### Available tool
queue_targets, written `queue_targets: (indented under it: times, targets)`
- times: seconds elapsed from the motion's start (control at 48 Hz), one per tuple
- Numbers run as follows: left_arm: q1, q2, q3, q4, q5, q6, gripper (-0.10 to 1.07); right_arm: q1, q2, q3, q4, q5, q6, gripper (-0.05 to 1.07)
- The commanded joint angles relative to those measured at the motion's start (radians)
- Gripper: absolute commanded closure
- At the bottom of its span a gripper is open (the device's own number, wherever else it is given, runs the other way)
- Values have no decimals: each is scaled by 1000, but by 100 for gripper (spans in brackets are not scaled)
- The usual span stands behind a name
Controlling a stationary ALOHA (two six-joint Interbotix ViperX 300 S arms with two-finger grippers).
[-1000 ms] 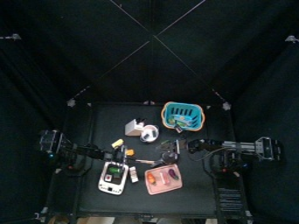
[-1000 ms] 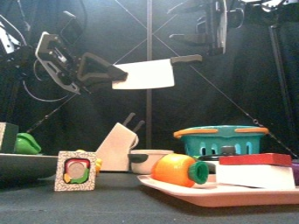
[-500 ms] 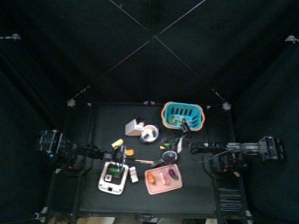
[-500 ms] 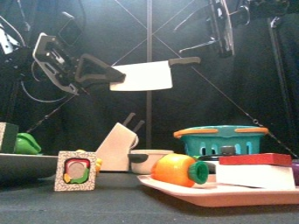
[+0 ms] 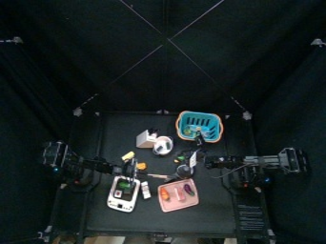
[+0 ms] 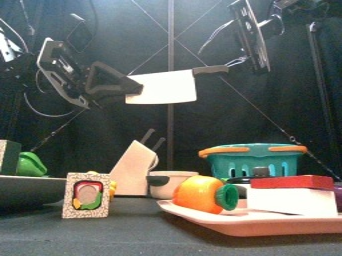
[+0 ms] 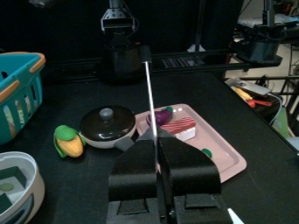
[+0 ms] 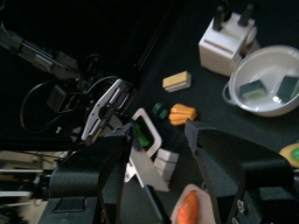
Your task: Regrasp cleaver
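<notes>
Cleaver (image 6: 166, 86) clamped by blade in left claw (image 6: 96, 80), held level, right claw (image 6: 250, 38) open nr handle

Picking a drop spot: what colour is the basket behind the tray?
Teal, with slotted sides. The basket shows best in the front view.

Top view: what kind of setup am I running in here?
Most likely a robot lab test pen, not a real kitchen: black curtains enclose a small black table laid with toy kitchen items, such as a teal basket and a pink tray of play food.
</notes>
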Motion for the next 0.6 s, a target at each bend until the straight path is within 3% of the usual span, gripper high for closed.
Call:
queue_targets:
  times: [0.0,0.104,0.312,0.438,0.583]
  targets:
    - [3,-12,-9,0,-11,3,74,5,-8,-31,161,25,-121,17]
    - [6,-12,-9,0,-9,3,74,12,-11,-60,365,81,-344,17]
    - [6,-12,-8,0,-11,3,74,9,-8,-212,681,333,-816,17]
    - [6,-12,-9,0,-11,3,74,8,-12,-230,781,298,-1023,17]
    - [8,-12,-9,0,-11,3,74,6,-11,-181,894,230,-1172,17]
